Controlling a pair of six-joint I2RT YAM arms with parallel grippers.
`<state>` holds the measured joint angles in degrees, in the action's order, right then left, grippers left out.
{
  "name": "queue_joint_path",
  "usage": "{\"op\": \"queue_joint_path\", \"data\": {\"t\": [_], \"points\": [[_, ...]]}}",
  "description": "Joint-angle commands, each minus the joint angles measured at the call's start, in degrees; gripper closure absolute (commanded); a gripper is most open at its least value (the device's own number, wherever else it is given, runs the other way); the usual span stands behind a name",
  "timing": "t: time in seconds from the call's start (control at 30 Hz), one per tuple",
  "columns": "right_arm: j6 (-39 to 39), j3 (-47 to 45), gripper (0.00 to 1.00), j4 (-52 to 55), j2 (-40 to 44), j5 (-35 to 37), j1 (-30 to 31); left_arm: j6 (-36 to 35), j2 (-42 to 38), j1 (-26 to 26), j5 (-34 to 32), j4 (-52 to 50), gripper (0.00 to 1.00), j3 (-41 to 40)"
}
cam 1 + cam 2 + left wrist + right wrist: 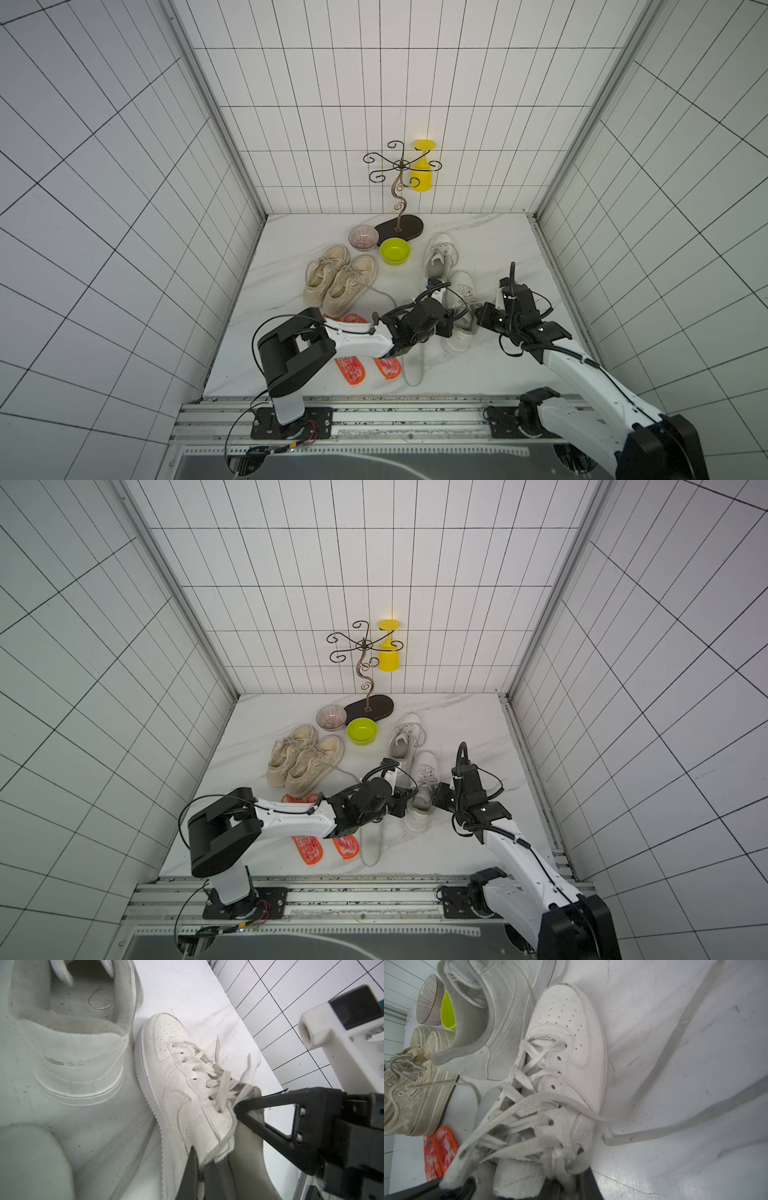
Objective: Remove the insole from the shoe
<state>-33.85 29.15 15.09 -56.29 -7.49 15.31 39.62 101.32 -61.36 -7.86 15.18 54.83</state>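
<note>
Left arm (pixel 357 338) and right arm (pixel 582 372) low, angled inward; left gripper (pixel 449 328) and right gripper (pixel 478 315) jaws both clamped

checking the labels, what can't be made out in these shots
- insole inside white sneaker: too small and shadowed in both top views, cut off by the edge in wrist views
- right gripper tips: buried under laces and tongue, right wrist view
- orange insoles: middles under left arm, both top views
</note>
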Motion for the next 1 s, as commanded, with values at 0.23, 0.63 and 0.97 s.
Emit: {"op": "queue_joint_path", "data": {"t": [0.23, 0.63, 0.97], "points": [[8.5, 0.5, 0.89, -0.9, -6.2, 8.2, 2.8, -6.4, 2.4, 2.0, 5.1, -2.1, 0.78, 3.0], [9.6, 3.5, 0.89, 1.6, -3.9, 11.3, 7.2, -12.1, 5.5, 3.2, 1.8, -10.4, 0.51, 10.4], [8.6, 5.2, 0.87, 5.0, -4.6, 15.8, 7.3, -10.9, 6.2, 5.3, 0.6, -12.2, 0.86, 10.2]]}}
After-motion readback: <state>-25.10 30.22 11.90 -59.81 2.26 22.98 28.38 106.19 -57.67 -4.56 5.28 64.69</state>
